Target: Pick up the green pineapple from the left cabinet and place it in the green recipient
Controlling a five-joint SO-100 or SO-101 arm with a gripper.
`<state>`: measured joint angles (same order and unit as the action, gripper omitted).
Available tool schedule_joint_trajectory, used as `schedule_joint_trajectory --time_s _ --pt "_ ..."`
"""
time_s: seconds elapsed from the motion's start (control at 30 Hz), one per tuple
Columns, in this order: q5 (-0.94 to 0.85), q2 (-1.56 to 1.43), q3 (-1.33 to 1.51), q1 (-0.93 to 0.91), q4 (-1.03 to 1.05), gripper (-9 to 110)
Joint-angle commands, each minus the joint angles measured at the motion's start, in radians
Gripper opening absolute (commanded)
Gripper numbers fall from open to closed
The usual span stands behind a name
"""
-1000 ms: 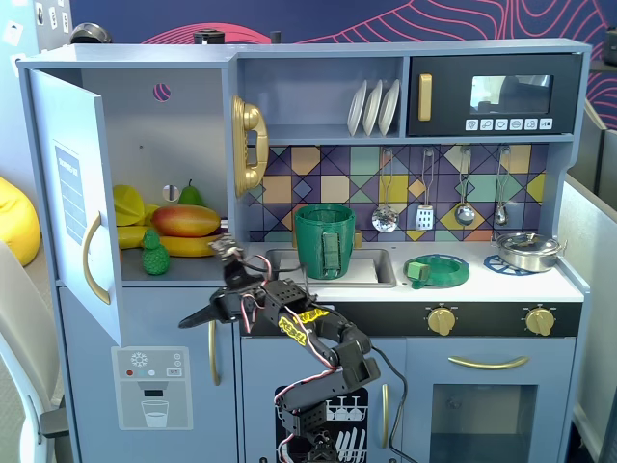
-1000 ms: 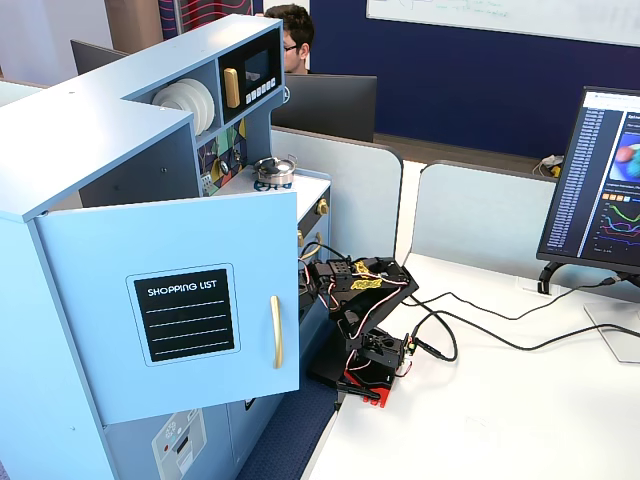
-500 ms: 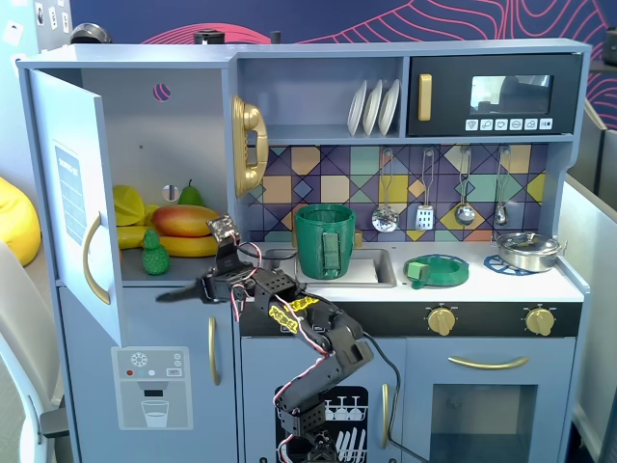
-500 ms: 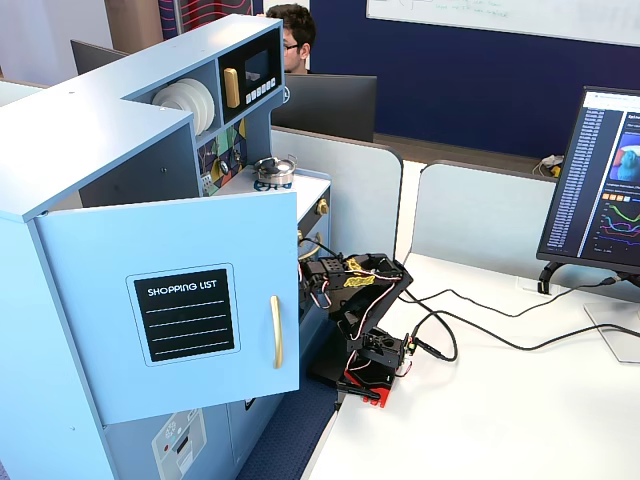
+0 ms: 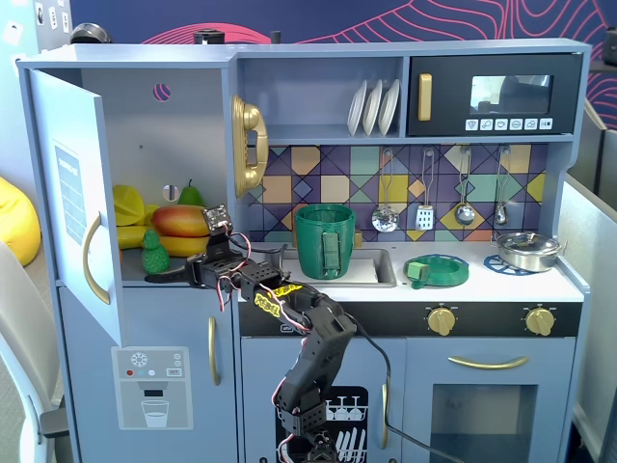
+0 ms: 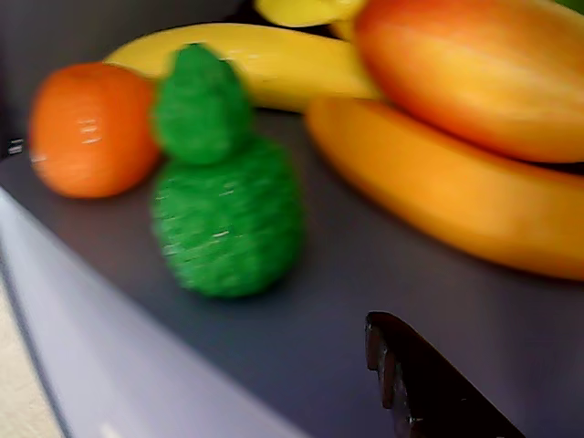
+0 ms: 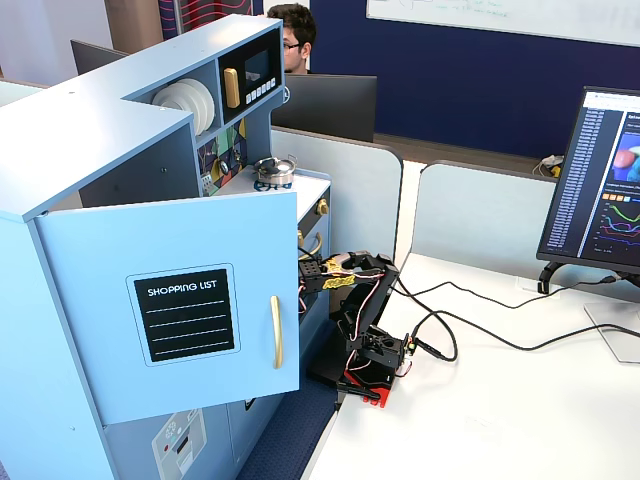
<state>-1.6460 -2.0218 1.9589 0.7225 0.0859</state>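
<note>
The green pineapple (image 5: 152, 253) stands upright near the front edge of the shelf in the left cabinet (image 5: 193, 125), whose door (image 5: 72, 193) is swung open. In the wrist view the pineapple (image 6: 226, 214) is up and to the left of my one visible finger (image 6: 415, 379), not touching it. My gripper (image 5: 166, 276) reaches into the cabinet low, just in front and to the right of the pineapple, open and empty. The green recipient (image 5: 324, 239) stands in the sink. In a fixed view from the side, the door (image 7: 170, 300) hides the shelf and gripper.
Yellow bananas (image 6: 274, 64) and a red-yellow mango (image 6: 474, 73) crowd behind and right of the pineapple, an orange to its left. A flat green dish (image 5: 436, 270) and a metal pan (image 5: 528, 249) sit on the counter. A gold phone (image 5: 248, 145) hangs on the cabinet's right wall.
</note>
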Motion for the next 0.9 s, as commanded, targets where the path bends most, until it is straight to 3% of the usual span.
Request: schedule_joint_trajectory --time_s 0.0,0.37,0.47,0.87 --pt "0.008 0.067 -0.14 -0.009 -0.049 66" --pt "0.034 0.201 -0.268 0.0 -0.041 75" --pt "0.077 0.219 -0.293 0.002 -0.028 61" --pt "-0.006 0.36 -0.399 0.011 -0.043 55"
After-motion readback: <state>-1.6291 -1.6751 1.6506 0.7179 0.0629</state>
